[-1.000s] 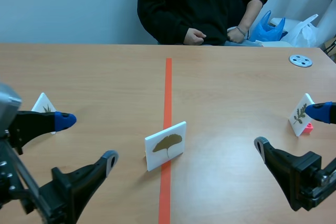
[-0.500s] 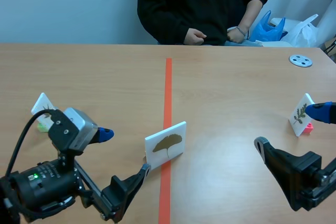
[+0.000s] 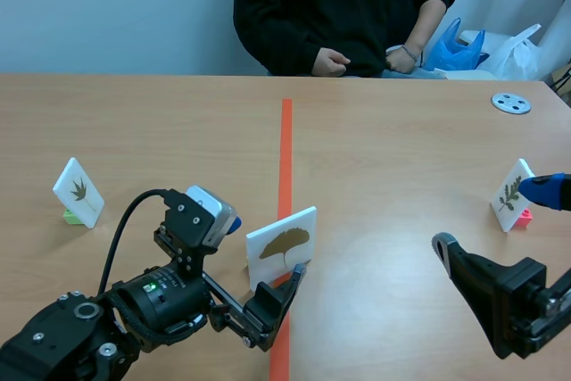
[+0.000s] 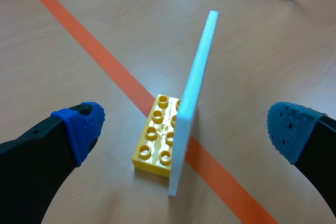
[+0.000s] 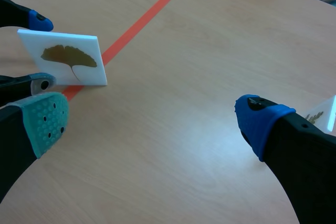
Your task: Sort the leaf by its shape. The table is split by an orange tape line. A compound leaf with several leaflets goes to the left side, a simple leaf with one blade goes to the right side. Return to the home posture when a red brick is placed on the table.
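The left gripper [image 4: 185, 125] has its blue-padded fingers spread wide and clamps nothing. The ginkgo-leaf card [image 4: 195, 93] stands between them, edge-on to the wrist camera and clear of both pads. The card is upright in a yellow studded brick [image 4: 154, 141], which sits across the orange tape line [image 3: 285, 144] just ahead of the fingertips. The right gripper [image 5: 153, 115] is also spread wide and empty. From that gripper, the ginkgo-leaf card lies well ahead, off toward the grey-green-padded finger. A compound-leaf card [image 3: 510, 194] on a pink base stands just beside its blue fingertip. A lobed-leaf card [image 3: 78, 191] on a green base stands well apart from the left gripper, on its outer side. Far beyond both grippers a person [image 3: 343, 6] sits at the table's far edge, and a grey disc [image 3: 511, 103] lies well ahead of the right gripper.
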`<state>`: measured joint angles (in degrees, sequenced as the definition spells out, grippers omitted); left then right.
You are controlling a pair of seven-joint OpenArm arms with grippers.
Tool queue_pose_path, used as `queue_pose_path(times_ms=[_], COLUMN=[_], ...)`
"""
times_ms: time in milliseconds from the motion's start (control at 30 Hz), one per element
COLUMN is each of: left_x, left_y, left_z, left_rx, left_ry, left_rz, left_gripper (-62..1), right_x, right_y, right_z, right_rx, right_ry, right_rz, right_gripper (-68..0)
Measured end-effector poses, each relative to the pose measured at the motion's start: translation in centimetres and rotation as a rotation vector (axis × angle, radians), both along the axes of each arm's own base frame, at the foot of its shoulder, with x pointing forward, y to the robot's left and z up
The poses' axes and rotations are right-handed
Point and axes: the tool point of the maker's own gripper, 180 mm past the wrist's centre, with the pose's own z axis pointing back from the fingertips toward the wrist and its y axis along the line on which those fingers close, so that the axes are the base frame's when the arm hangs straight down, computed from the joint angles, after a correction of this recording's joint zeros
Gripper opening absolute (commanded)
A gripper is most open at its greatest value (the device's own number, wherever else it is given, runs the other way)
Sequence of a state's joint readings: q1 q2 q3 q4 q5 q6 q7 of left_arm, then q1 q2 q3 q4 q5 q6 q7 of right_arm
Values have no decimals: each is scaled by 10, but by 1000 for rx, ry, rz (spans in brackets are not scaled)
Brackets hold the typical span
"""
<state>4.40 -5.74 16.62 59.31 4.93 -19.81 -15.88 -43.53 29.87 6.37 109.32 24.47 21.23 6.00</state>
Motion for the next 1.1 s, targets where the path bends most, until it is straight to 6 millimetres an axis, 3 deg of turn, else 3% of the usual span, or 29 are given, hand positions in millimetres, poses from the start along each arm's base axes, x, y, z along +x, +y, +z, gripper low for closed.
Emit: queue_pose_path(times_ms=[200, 233, 433, 700, 900, 1100], left_x=[10, 12, 14, 14, 15, 11], left_y=[-2, -1, 2, 1, -1, -11], left_z=[-8, -10, -13, -13, -6, 32], left_rx=[11, 14, 26, 25, 20, -14], left_ry=[6, 7, 12, 13, -3, -70], left_rz=[23, 25, 35, 33, 30, 24], left_gripper=[14, -11, -336, -545, -569, -569], right_x=[0, 0, 0, 0, 0, 0], right_y=[0, 0, 0, 0, 0, 0], right_z=[0, 0, 0, 0, 0, 0], right_rx=[0, 0, 0, 0, 0, 0], right_ry=[0, 0, 0, 0, 0, 0], right_rz=[0, 0, 0, 0, 0, 0], right_gripper=[4, 4, 4, 4, 4, 4])
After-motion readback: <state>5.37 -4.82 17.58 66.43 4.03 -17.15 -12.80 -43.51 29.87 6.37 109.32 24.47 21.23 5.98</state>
